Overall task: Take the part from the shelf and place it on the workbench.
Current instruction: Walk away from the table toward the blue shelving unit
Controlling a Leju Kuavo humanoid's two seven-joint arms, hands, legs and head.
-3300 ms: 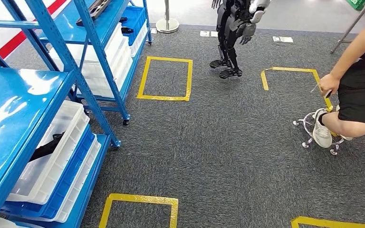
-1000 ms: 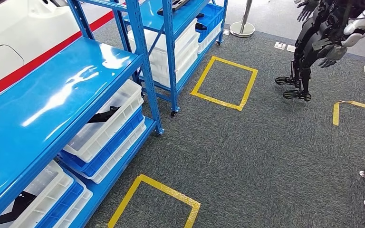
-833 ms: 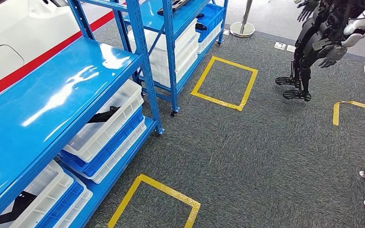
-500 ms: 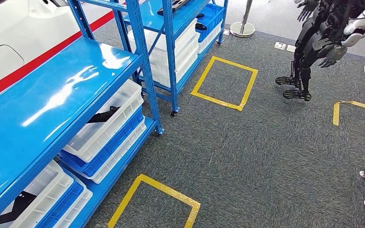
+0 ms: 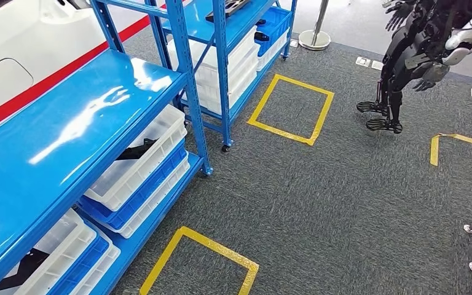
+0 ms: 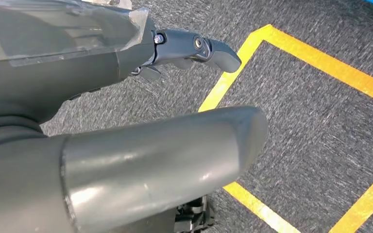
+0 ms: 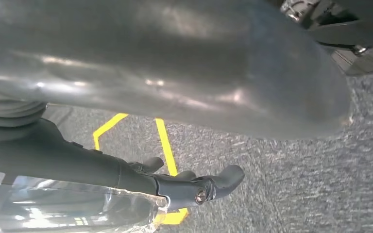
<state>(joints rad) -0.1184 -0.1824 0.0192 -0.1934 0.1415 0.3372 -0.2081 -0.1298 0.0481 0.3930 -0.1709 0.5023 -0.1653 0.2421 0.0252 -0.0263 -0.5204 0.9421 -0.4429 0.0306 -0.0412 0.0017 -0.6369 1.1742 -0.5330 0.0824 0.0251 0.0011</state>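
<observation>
Hanging empty left hand [image 6: 126, 121], blue shelf [image 5: 67, 129], dark part [image 5: 136, 149], no legible writing

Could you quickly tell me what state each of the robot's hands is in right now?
Left hand: open, holding nothing, above the carpet.
Right hand: open, holding nothing, above the carpet.

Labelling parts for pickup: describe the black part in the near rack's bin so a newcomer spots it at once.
Start at the near blue rack. Under its glossy top shelf, white bins sit on blue ones. The black part lies in the white bin nearest the rack's corner post, a flat angular piece, dark against the plastic.
</observation>
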